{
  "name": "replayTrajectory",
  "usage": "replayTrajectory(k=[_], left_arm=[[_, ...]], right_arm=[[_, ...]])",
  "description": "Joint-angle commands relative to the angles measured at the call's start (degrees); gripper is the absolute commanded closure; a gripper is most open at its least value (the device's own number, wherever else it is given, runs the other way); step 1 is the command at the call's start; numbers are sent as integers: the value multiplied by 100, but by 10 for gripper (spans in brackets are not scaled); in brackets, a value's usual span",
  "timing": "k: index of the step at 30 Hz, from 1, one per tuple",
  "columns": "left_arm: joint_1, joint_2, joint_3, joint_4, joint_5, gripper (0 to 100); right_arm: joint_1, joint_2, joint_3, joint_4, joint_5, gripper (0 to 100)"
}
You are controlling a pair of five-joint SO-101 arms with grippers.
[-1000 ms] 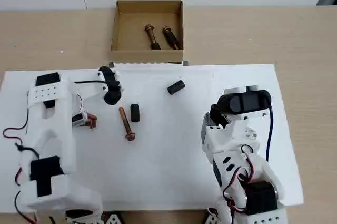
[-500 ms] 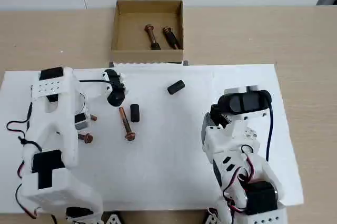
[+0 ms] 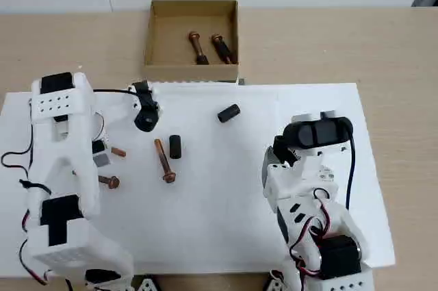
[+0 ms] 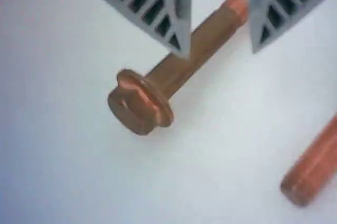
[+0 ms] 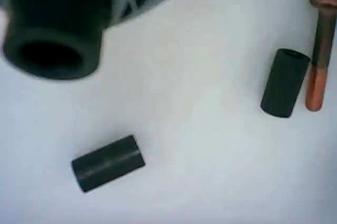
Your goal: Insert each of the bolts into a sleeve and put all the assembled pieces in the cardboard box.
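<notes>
1. Bolt (image 4: 158,89) lies flat, well apart from the box (image 3: 191,72), off its near left corner; left gripper (image 4: 218,39) straddles the shank, jaws apart.
2. Probably stiff, smooth and prone to roll, so pinch mid-shank, clear of the head.
3. Right gripper (image 5: 100,8) looks clamped on a sleeve (image 5: 50,45).
</notes>
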Motion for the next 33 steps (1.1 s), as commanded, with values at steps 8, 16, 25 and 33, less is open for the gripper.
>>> replayTrajectory(k=[8, 16, 25, 33], left_arm=[[18, -53, 136, 176, -519, 926], [185, -1301, 971, 176, -527, 924], [-9, -1354, 1473, -229, -598, 924], [-255, -879, 1473, -536, -633, 923]], right_arm=[[-4, 22, -35, -145, 62, 995], [-4, 22, -35, -145, 62, 995], [-4, 22, -35, -145, 62, 995], [-4, 22, -35, -119, 62, 995]])
